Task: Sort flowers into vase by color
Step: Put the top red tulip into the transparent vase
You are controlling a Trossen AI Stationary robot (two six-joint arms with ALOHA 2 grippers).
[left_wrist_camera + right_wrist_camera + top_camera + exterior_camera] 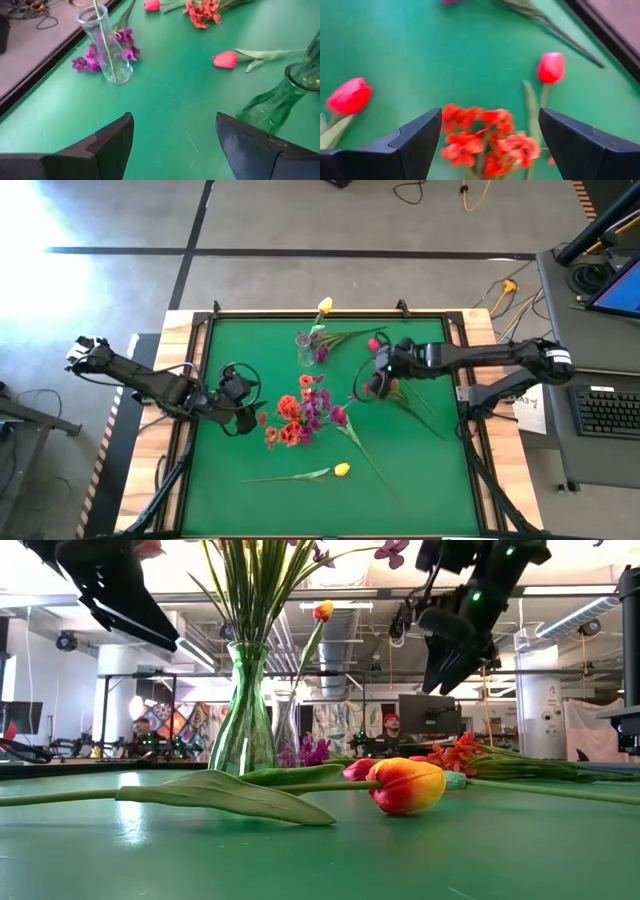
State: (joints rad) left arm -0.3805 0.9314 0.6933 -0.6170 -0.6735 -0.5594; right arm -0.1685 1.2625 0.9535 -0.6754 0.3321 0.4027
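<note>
The small clear vase (303,350) (105,45) stands at the table's far middle. A yellow tulip (324,305) sticks in it by its stem and leans toward the far edge. Purple sprays (125,40) lie on the table beside it. An orange-red spray (485,137) and two pink-red tulips (551,66) (350,95) lie flat under my right gripper (368,385) (490,117), which hovers open above them. My left gripper (255,418) (173,122) hangs open left of centre, above the cloth. Another yellow tulip (340,470) (405,785) lies near the front edge.
A taller green-tinted glass vase (245,720) (272,102) stands at the table's centre, filled with orange-red and purple sprays (300,415), close to my left gripper's right. Long stems (420,415) lie toward the right edge. A raised frame (200,330) borders the green cloth.
</note>
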